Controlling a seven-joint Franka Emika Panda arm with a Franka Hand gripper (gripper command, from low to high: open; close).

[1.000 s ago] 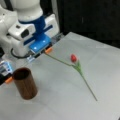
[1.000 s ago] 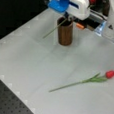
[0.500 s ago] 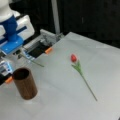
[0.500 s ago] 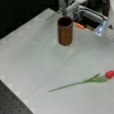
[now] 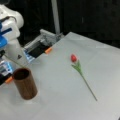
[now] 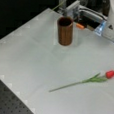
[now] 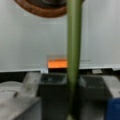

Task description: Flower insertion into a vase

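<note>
Since the gripper (image 7: 73, 83) is pinching a green stem (image 7: 74, 37), with the vase (image 7: 42, 10) just ahead and slightly left, I'd centre the tip over its opening first.

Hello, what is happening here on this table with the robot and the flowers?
The robot arm stands behind the brown vase, and the wrist view shows a green stem running down the middle of the picture, so the arm seems to hold a flower near the vase's rim. The gripper itself does not show clearly. A red tulip lies flat on the grey table, apart from the vase.
</note>
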